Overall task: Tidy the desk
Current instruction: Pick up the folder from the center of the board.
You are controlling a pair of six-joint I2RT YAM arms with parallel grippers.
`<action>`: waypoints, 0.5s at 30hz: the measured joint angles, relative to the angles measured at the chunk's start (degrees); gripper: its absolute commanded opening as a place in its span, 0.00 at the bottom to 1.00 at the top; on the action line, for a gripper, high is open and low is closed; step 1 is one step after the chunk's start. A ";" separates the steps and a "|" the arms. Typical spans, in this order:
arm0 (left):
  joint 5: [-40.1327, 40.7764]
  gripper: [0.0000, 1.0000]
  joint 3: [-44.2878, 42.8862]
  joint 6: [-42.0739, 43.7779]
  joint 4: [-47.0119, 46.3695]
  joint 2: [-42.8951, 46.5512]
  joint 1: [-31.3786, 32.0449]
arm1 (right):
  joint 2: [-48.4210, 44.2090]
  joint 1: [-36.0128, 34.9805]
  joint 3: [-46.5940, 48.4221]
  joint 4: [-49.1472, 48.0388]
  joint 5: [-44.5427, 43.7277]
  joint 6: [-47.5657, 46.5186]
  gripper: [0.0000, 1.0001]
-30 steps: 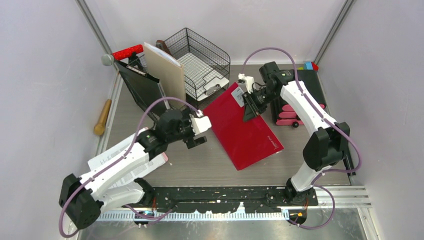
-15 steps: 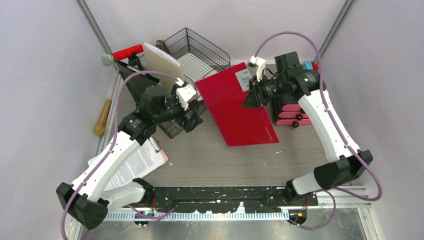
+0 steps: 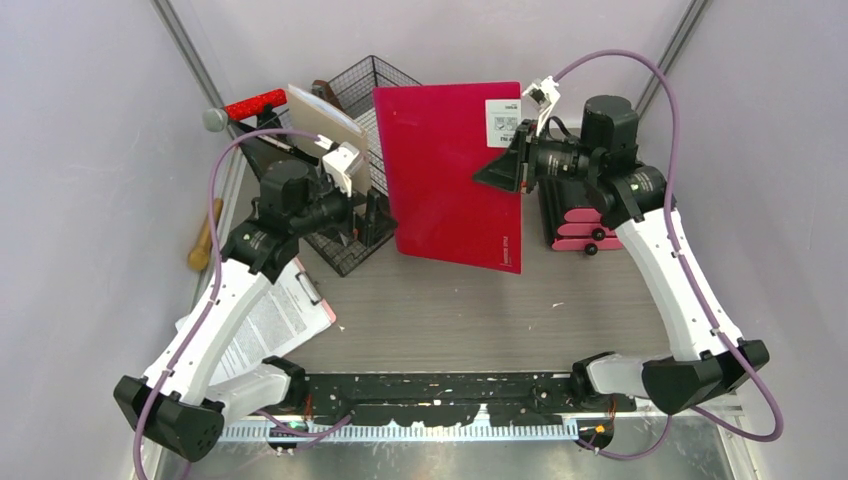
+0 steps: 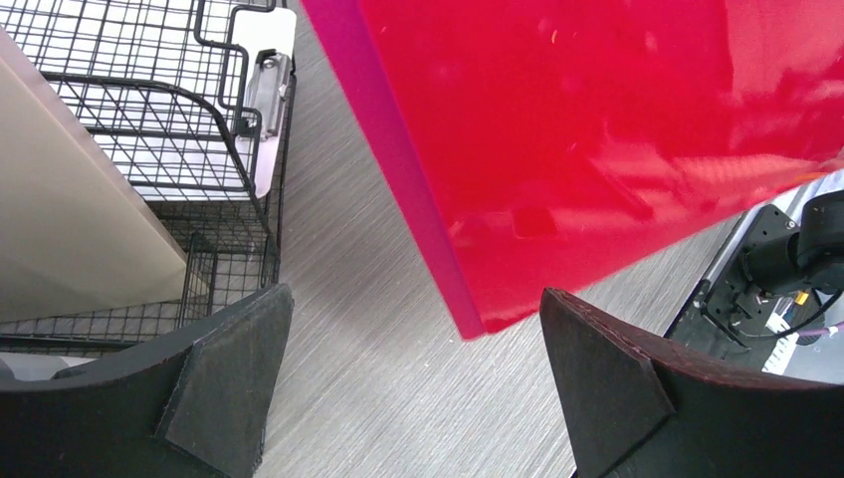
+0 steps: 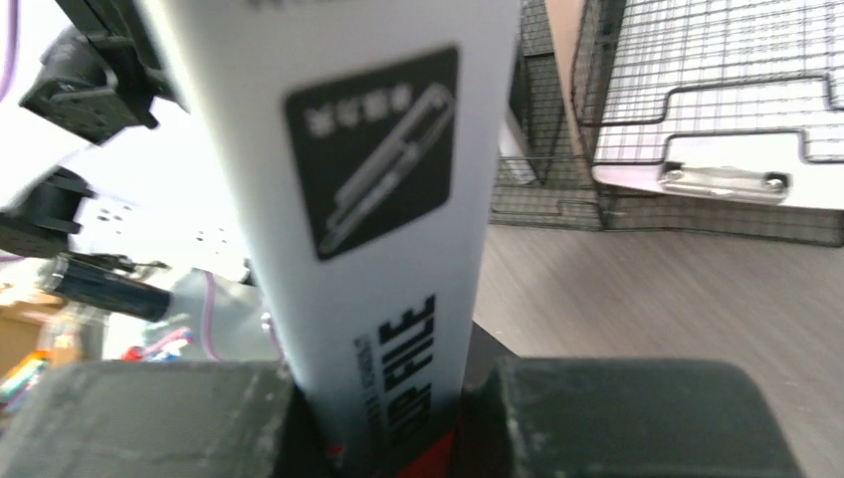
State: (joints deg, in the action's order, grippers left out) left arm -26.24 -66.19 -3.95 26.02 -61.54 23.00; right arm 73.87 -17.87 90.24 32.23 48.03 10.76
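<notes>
**Top view.** The counter is the grey wood-grain surface filling the floor of the walled cell, and most of its middle is bare. The right jaws are clamped on the red folder at its labelled corner. They hold it nearly upright at about 12 o'clock, and even its lower edge is well above the counter. Standing it on edge like this probably readies it for filing in the wire rack at 11 o'clock. A beige board already leans there. The left jaws stand wide apart and empty beside the rack, facing the folder's left edge, likely to steady or receive it. The pink-fronted drawer unit sits at 2 o'clock, and a clipboard with paper lies at 8 o'clock.

**Left wrist.** The two black pads are spread with nothing between them. The folder hangs ahead at 1 o'clock, its corner well above the counter. The rack and the board are at 10 o'clock.

**Right wrist.** The jaws are closed tight on the folder's white label, which fills the centre. The rack lies beyond at 2 o'clock, above the counter.
</notes>
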 measured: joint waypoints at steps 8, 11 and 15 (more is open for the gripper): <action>-2.43 1.00 0.85 0.55 -0.02 1.95 -0.26 | -0.24 2.73 -8.83 -12.90 5.70 15.91 0.00; -4.46 1.00 1.53 4.81 0.98 2.62 -0.26 | -0.35 4.13 -12.22 -18.53 6.82 23.28 0.00; -6.10 1.00 1.53 13.44 4.39 3.37 -0.26 | -0.33 6.34 -14.43 -22.34 6.86 30.80 0.00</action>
State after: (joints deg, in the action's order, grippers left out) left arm -32.34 -64.66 9.50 30.41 -58.17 22.74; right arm 73.54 -11.53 75.81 9.89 54.89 41.56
